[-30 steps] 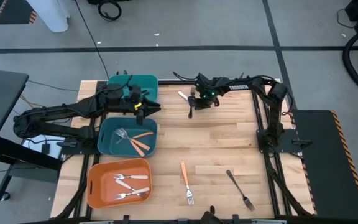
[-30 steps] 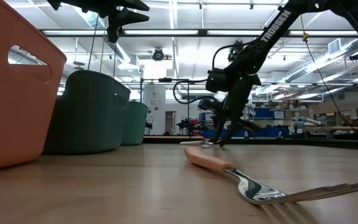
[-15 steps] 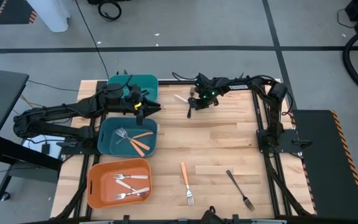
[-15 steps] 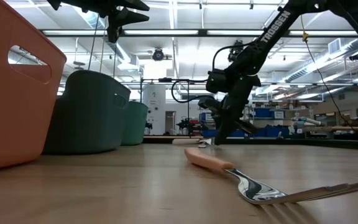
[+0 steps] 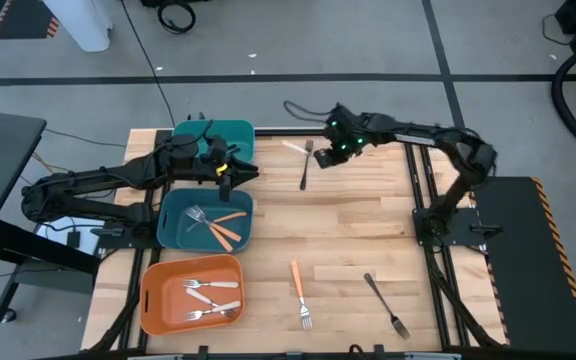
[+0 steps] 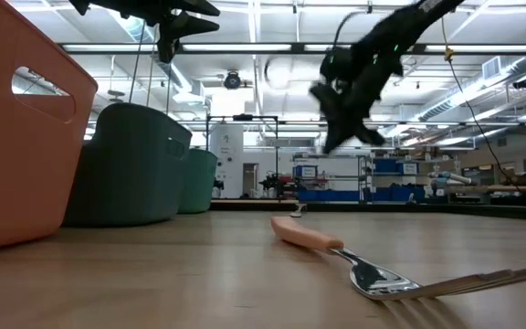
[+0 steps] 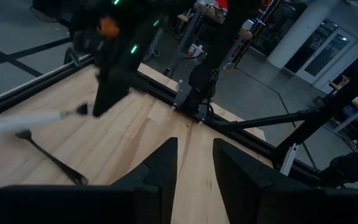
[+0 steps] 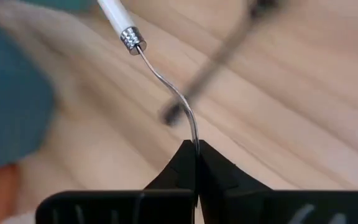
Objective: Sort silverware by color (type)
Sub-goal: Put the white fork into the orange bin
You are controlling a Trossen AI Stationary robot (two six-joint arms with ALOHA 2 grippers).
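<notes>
My right gripper point(image 5: 336, 149) hangs above the table's far middle, shut on a piece of silverware with a cream handle point(image 5: 294, 148) and a thin silver neck. Under it a black fork point(image 5: 305, 168) lies flat on the wood. An orange-handled fork point(image 5: 300, 292) and another black fork point(image 5: 385, 304) lie near the front edge. My left gripper point(image 5: 240, 172) stands open and empty over the far rim of the middle teal bin point(image 5: 168, 228). My right gripper pinches the silver neck point(image 8: 194, 134) of the cream-handled piece between its two fingertips point(image 8: 184, 158), at the metal end. The cream handle point(image 8: 114, 12) sticks out away from the fingers toward the table's left. The piece is lifted clear of the table.
The middle teal bin holds orange-handled pieces point(image 5: 226, 228). An orange bin point(image 5: 153, 300) at the front left holds cream-handled forks point(image 5: 208, 297). A second teal bin point(image 5: 230, 131) stands at the far edge. Bare wood lies at the table's middle and right.
My right gripper has shut on the cream-handled piece and lifted it off the table, rising almost straight up. The black fork has stayed on the wood.
</notes>
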